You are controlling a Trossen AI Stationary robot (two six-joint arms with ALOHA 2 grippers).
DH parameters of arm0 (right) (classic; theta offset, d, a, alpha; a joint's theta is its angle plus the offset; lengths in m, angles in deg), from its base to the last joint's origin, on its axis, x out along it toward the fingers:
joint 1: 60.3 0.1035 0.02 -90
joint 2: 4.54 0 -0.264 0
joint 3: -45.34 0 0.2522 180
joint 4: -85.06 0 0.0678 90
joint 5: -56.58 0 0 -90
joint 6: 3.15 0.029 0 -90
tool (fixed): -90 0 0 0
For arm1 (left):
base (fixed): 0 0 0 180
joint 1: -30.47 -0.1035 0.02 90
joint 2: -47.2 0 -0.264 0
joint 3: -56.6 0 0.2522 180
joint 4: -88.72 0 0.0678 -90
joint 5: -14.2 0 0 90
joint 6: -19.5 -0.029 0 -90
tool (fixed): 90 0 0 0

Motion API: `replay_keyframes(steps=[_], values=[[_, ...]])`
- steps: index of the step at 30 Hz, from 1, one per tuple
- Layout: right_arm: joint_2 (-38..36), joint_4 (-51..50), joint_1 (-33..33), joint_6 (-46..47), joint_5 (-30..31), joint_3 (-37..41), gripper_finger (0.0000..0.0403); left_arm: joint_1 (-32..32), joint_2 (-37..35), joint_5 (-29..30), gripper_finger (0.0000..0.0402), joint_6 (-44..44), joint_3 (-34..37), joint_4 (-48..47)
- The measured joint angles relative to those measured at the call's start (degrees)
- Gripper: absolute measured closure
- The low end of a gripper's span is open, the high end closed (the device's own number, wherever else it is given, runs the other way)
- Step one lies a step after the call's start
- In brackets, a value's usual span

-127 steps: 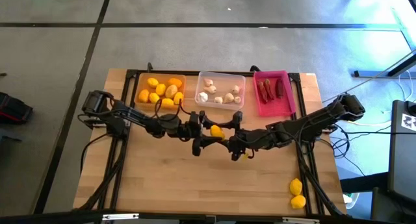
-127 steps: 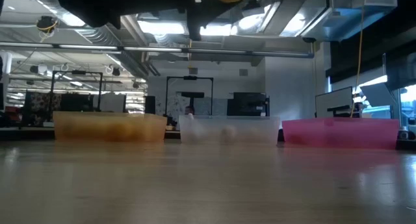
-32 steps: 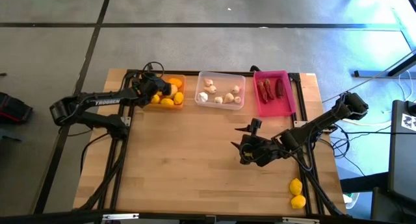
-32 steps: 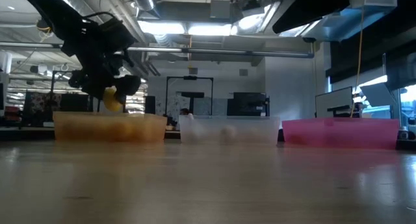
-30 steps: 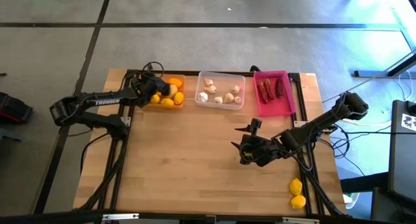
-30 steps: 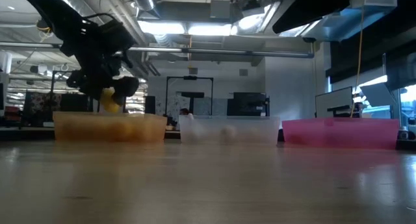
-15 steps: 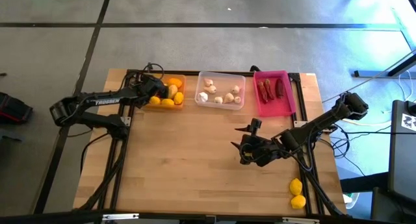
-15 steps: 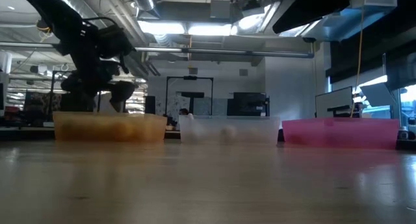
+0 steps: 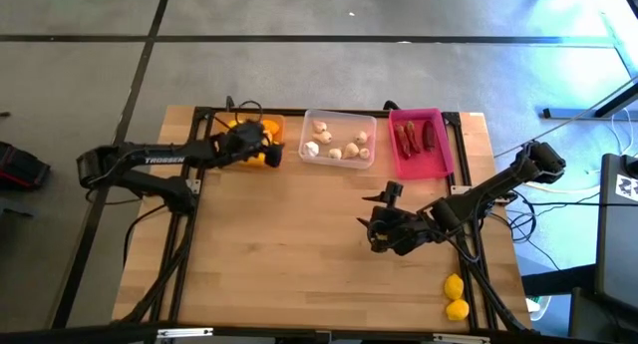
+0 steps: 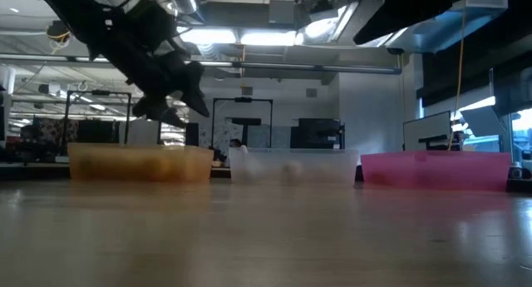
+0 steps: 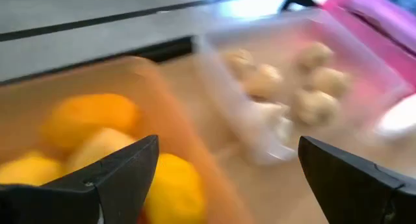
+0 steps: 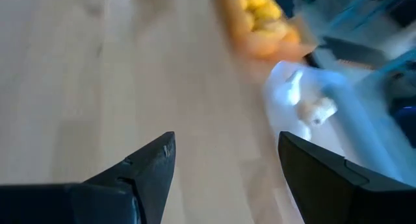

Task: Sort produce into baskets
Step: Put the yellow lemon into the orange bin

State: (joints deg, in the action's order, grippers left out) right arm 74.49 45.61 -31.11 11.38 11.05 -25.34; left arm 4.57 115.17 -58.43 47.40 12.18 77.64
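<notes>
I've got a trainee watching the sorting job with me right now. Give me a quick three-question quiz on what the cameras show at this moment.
1. True or false: the pink tray holds the whitish bulbs.
2. How many yellow fruits still lie loose on the table, and near which corner in the high view?
3. Multiple choice: the left gripper is A) shut on a fruit, B) open and empty at the orange tray, C) parked by the right gripper.

Key
1. False: it holds dark red pieces; the bulbs are in the clear tray.
2. Two, bottom right.
3. B.

An industrial lab: exposed ceiling ducts, strip lights, equipment racks.
</notes>
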Motion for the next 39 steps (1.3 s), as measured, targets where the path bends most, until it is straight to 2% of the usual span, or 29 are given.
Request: replay_keyframes(steps=[4, 12, 17, 23, 29, 39], values=[[-0.47, -11.22, 0.02, 1.76, -7.98, -3.56, 0.0139, 4.49, 0.00, -0.39, 0.0036, -0.47, 0.00, -0.49], [-0.56, -33.09, 0.09, 14.75, -30.86, -5.87, 0.0139, 10.73, 0.00, -0.34, 0.0036, -1.03, 0.00, -0.32], [-0.56, -37.86, 2.69, 21.90, -41.05, -2.89, 0.0139, 12.08, 0.00, -0.05, 0.0036, -1.25, 0.00, -0.33], [-0.54, -37.11, 8.78, 29.64, -49.89, 1.25, 0.0139, 12.53, 0.00, 0.04, 0.0036, -1.27, 0.02, -0.37], [-0.54, -37.20, 16.51, 35.20, -54.58, 2.40, 0.0139, 12.53, 0.00, 2.43, 0.0036, -1.29, 0.02, -0.27], [1.78, -32.97, 30.05, 37.72, -51.94, 2.40, 0.0139, 12.53, 0.00, 3.04, 0.0036, -3.85, 0.04, -0.27]])
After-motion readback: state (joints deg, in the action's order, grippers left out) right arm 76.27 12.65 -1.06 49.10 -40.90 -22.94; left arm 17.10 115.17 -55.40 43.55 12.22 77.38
